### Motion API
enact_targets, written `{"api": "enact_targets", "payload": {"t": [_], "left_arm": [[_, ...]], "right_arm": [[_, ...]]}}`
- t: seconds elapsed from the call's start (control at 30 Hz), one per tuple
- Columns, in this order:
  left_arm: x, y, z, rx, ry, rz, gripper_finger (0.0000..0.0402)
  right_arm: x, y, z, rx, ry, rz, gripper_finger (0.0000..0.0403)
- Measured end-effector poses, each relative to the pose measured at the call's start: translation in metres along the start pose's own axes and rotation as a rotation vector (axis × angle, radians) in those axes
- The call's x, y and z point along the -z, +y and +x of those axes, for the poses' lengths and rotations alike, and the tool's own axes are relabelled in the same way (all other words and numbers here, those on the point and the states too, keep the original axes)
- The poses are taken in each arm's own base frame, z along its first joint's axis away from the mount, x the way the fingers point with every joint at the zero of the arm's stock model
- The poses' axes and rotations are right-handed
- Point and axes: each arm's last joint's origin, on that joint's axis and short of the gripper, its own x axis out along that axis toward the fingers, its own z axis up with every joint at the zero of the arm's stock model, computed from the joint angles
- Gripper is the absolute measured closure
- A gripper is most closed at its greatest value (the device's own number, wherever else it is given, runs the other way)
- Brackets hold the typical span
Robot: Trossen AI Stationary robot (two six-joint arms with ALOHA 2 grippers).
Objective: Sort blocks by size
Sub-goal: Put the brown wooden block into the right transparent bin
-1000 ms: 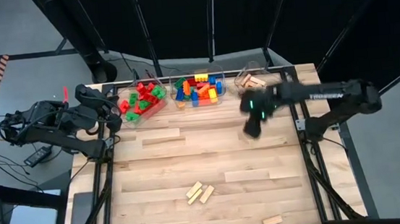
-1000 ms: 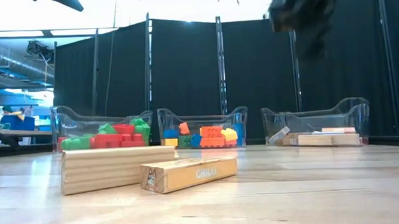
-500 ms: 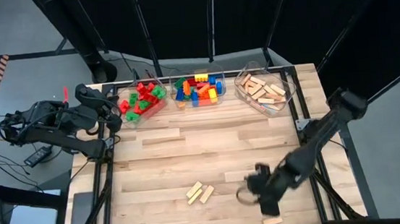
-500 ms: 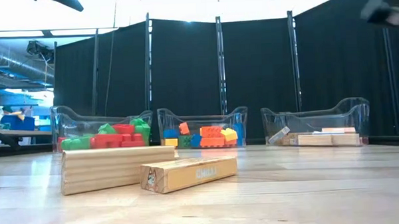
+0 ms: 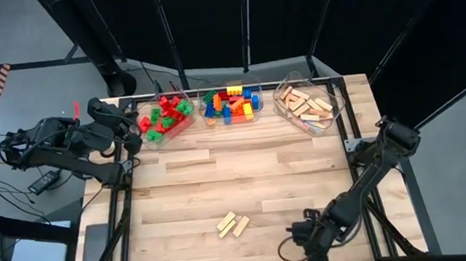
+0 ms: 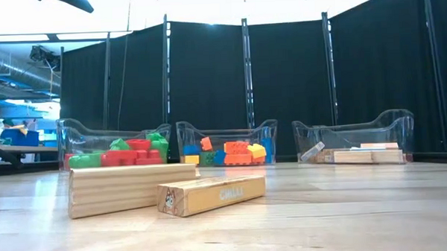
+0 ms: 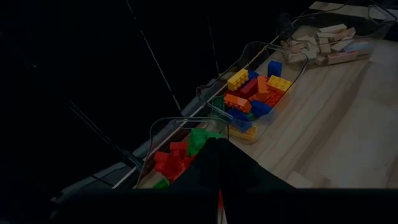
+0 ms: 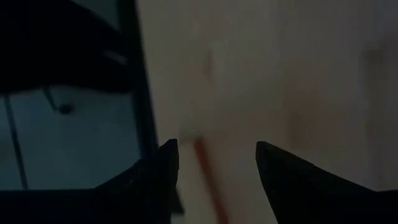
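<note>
- high view: the right gripper [image 5: 310, 240] sits low at the bottom right of the frame, near the table's [image 5: 245, 176] front edge, where a lone wooden bar would be; the bar itself is hidden under it.
- right wrist view: its fingers [image 8: 163, 167] stand spread with bare wood between them, pinching nothing.
- the left gripper [image 5: 130, 133] waits at the upper left, jaws pressed together, beside the red-and-green bin [image 5: 164, 118].
- three wooden bars [image 5: 234, 225] lie close together at the bottom centre; the rest of the blocks fill the middle bin [image 5: 232, 104] and the bar bin [image 5: 307, 105] along the top.
- risk: so close to the edge, an off-centre close could nudge the hidden bar off the table, or the fingertips could jam on the wood.
</note>
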Motion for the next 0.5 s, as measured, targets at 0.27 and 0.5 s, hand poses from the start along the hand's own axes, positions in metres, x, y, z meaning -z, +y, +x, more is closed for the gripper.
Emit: {"api": "enact_targets", "payload": {"t": [0.27, 0.5], "left_arm": [[0.000, 0.000, 0.000, 0.000, 0.000, 0.000, 0.0397], [0.000, 0.000, 0.000, 0.001, -0.002, -0.004, 0.0397]], "right_arm": [[0.035, 0.016, 0.008, 0.003, 0.068, -0.161, 0.0174], [0.038, 0.014, 0.019, 0.037, 0.089, -0.201, 0.0146]]}}
